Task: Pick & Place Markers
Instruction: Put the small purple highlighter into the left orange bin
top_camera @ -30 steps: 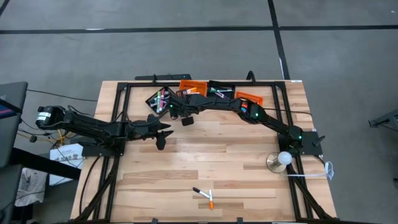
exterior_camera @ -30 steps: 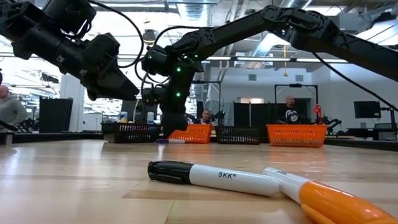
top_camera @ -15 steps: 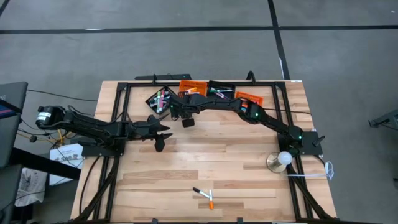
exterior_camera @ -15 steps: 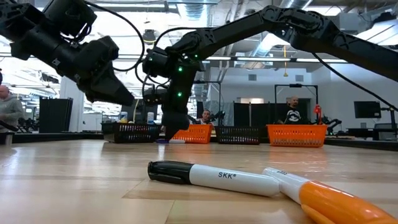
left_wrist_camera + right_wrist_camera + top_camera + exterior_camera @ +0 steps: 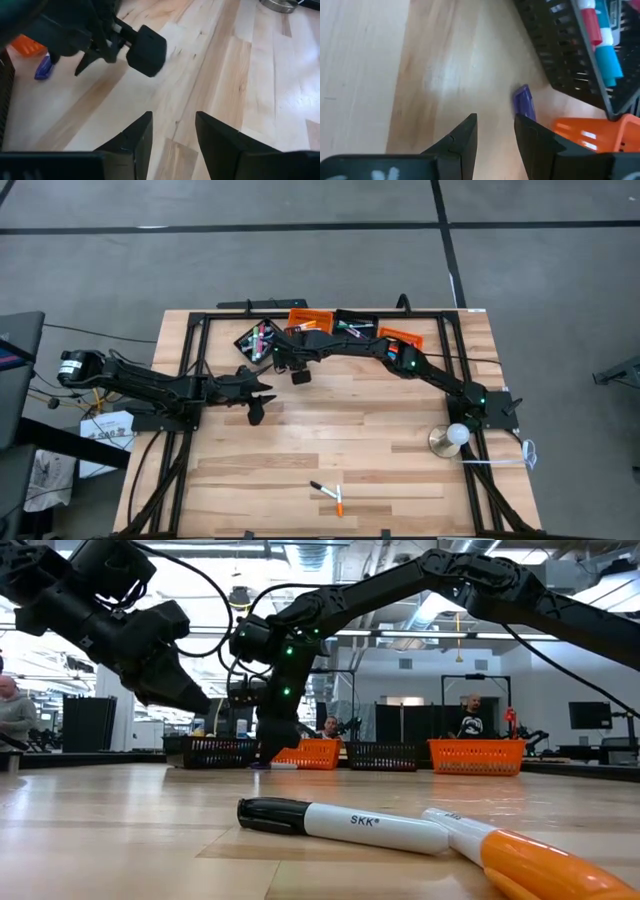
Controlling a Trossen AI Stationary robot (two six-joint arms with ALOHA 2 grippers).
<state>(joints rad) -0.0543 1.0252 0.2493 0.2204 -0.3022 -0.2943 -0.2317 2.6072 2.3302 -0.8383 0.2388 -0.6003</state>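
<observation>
A purple marker (image 5: 524, 102) lies flat on the table by the corner of a black bin (image 5: 570, 55), which holds pink and blue markers (image 5: 602, 42). My right gripper (image 5: 495, 130) is open and hovers just above and beside the purple marker, touching nothing. My left gripper (image 5: 172, 132) is open above bare table, left of and nearer than the right gripper (image 5: 283, 365). Near the table's front edge lie a white marker with a black cap (image 5: 318, 486) and an orange one (image 5: 340, 502), whose ends meet.
Two black and two orange bins (image 5: 310, 320) stand in a row along the far edge. A white ball on a metal disc (image 5: 450, 438) stands at the right side. The table's middle is bare wood (image 5: 340, 430). People stand in the room beyond (image 5: 470, 720).
My left gripper has dipped a little toward the table. My right gripper has edged slightly over the purple marker, which has stayed where it was.
</observation>
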